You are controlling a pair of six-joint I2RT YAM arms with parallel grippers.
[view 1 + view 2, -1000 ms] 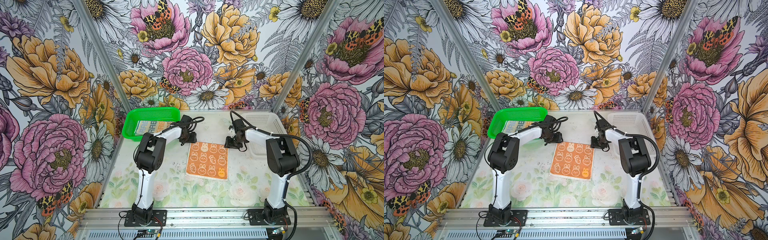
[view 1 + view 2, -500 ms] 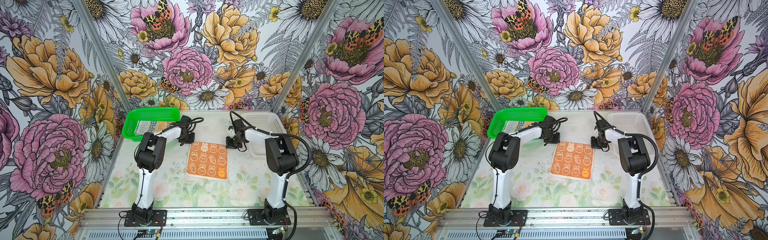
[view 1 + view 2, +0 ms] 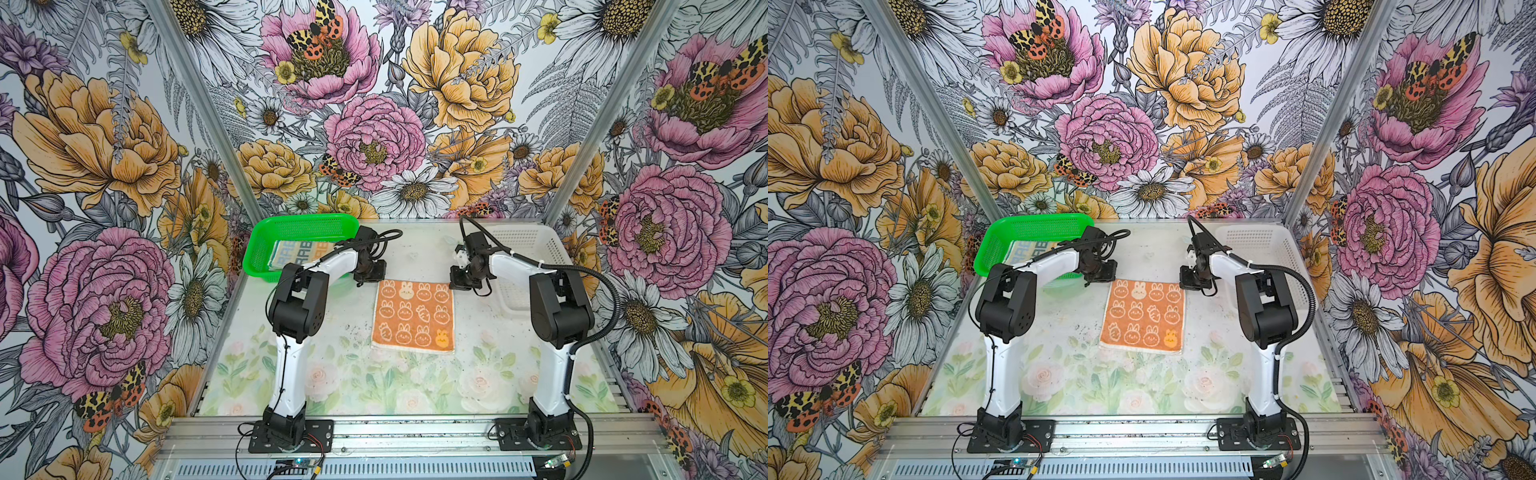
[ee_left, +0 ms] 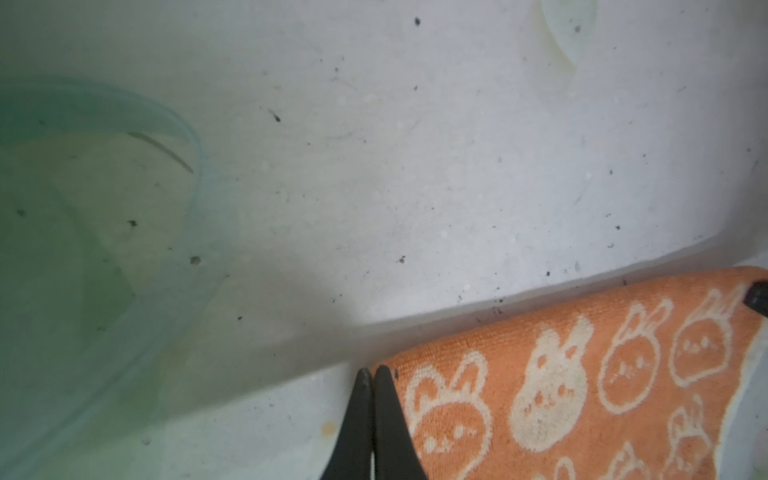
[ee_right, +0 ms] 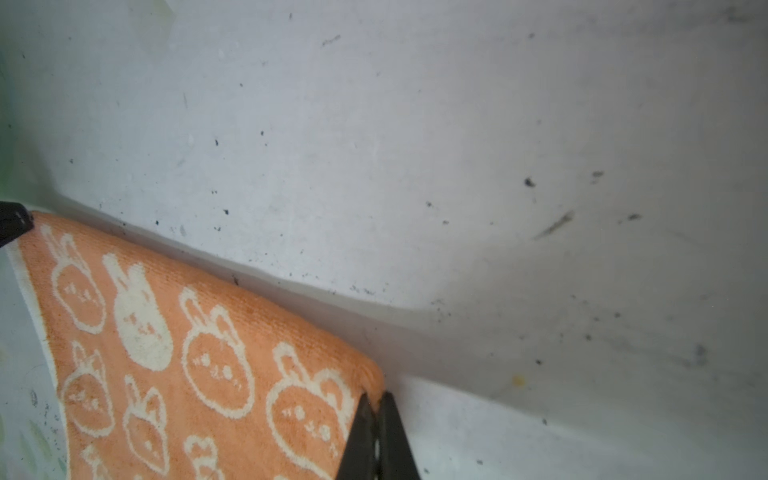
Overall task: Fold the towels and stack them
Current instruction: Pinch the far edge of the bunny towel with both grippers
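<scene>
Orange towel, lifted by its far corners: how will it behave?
Likely floppy: the orange towel is thin terry, so it should sag between left gripper and right gripper. Probably light: small, single layer. Looped pile should resist slipping from the shut jaws.

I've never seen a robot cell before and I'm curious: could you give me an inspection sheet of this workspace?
Surface: table, floral print, dark specks.
Job's things: orange towel spread mid-table; cream towel in green basket.
Clutter: nothing seen.
Grippers: left gripper and right gripper, jaws shut on the orange towel's far corners.
Cables: black cables along both arms.
Surroundings: white basket, floral walls.
</scene>
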